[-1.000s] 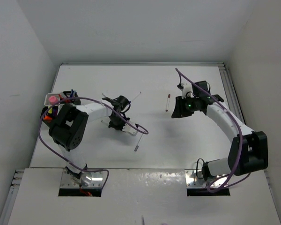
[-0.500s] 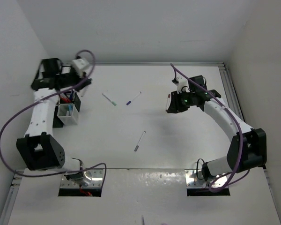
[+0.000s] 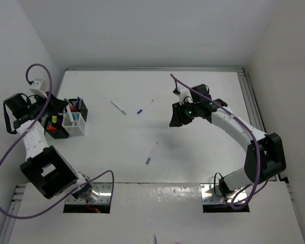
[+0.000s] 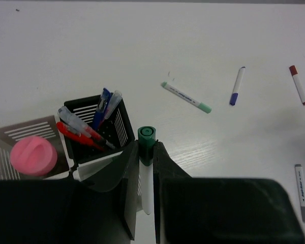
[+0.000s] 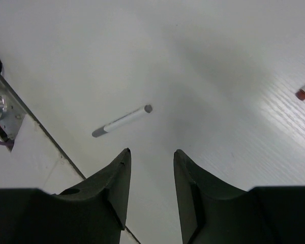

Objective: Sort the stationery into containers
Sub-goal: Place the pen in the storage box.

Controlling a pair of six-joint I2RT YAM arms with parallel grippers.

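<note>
Beside the black holder [image 4: 123, 125], left gripper [image 4: 146, 152] tight around green-capped marker [image 4: 146, 137].

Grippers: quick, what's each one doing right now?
Left gripper: shut on a green-capped white marker pen.
Right gripper: open, holding nothing.

- Matt white worktop [image 4: 142, 40], with a fine wood-like grain that shows at close range.
- Fingers of the left gripper [image 4: 145, 145] and right gripper [image 5: 151, 151]: black, smooth, plastic-looking, with a dull sheen.
- Smooth white plastic barrel on the green-capped marker [image 4: 146, 133]; its cap is ridged at the rim.
- Matt, perforated mesh walls on the black holder [image 4: 123, 122]; metal or plastic cannot be told.
- Smooth matt plastic top on the pink stick [image 4: 33, 155], with a moulded ridge.
- Bare, silvery, reflective metal on the mounting plate [image 3: 105, 192] at the worktop's near edge.
</note>
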